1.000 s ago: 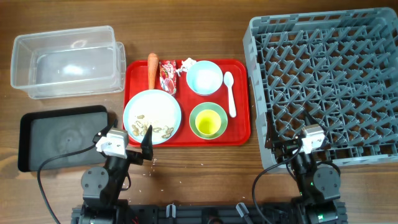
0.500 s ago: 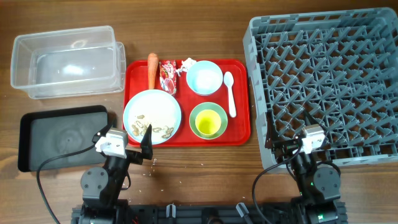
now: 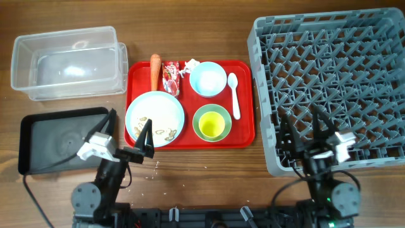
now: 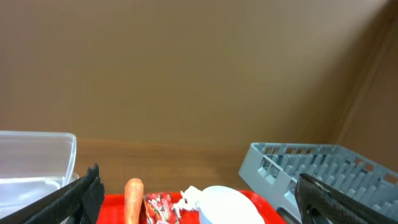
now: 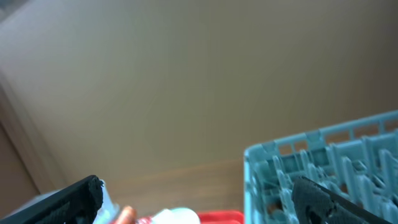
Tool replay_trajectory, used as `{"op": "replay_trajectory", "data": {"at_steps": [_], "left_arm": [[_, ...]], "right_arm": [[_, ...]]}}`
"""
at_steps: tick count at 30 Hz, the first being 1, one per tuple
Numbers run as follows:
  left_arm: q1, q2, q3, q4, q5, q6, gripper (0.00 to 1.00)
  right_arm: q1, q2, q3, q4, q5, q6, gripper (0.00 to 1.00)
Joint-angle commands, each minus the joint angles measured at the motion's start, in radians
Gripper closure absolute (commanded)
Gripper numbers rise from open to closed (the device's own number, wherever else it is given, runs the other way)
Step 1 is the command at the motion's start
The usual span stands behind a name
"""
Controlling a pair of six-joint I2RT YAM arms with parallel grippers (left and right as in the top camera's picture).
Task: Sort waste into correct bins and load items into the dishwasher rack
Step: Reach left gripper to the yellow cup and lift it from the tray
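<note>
On the red tray, an orange carrot [image 3: 155,71], a red-and-white wrapper [image 3: 171,78] and a white paper scrap [image 3: 190,65] lie at the back. The pale blue plate [image 3: 155,111] holds peanut shells [image 3: 158,133]. A pale blue bowl [image 3: 208,78], a yellow-green bowl [image 3: 212,122] and a white spoon [image 3: 233,95] sit to its right. My left gripper [image 3: 128,132] is open and empty, above the plate's front edge. My right gripper [image 3: 302,130] is open and empty over the front left of the grey rack [image 3: 335,82]. The left wrist view shows the carrot [image 4: 132,199] and the wrapper [image 4: 158,208].
The clear tub [image 3: 66,63] stands at the back left, the black tray [image 3: 60,139] in front of it. The red tray [image 3: 247,136] lies between the bins and the rack. Crumbs lie on the table before the tray [image 3: 152,166].
Both grippers have stayed wide open. Both wrists have lifted and tilted, so their fingers now spread over the plate's edge and the rack's corner.
</note>
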Motion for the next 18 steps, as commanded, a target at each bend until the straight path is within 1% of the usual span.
{"op": "replay_trajectory", "data": {"at_steps": [1,4,5,6,9,10,12,14,16,17,18], "left_arm": [[-0.004,0.156,0.214,-0.111,0.0,-0.054,0.0],[-0.004,0.337,0.404,-0.253,0.043,-0.054,0.0],[-0.004,0.407,0.475,-0.306,0.064,-0.054,0.0],[-0.004,0.516,0.583,-0.388,0.093,-0.054,0.0],[-0.009,0.759,0.838,-0.59,0.183,-0.054,0.0],[-0.014,0.813,0.898,-0.64,0.203,-0.054,0.0],[-0.039,0.944,1.049,-0.771,0.22,-0.054,0.0],[-0.076,1.059,1.179,-0.881,0.22,-0.053,0.0],[-0.11,1.146,1.262,-0.941,0.22,-0.055,0.0],[-0.125,1.179,1.283,-0.947,0.233,-0.055,0.0],[-0.145,1.22,1.288,-0.948,0.296,-0.055,0.0]], "right_arm": [[-0.003,0.08,0.181,-0.098,-0.027,0.049,0.0],[-0.003,0.203,0.337,-0.286,-0.027,0.046,0.0],[-0.003,0.275,0.415,-0.371,-0.027,0.046,0.0],[-0.003,0.354,0.495,-0.449,-0.027,0.045,0.0],[-0.003,0.568,0.717,-0.63,-0.06,0.034,0.0],[-0.003,0.618,0.769,-0.669,-0.073,0.017,0.0],[-0.003,0.751,0.909,-0.775,-0.096,-0.027,0.0],[-0.003,0.872,1.031,-0.875,-0.099,-0.04,0.0],[-0.003,0.978,1.125,-0.958,-0.103,-0.054,0.0],[-0.003,1.026,1.157,-0.981,-0.12,-0.065,0.0],[-0.003,1.095,1.184,-0.998,-0.127,-0.065,0.0]]}}
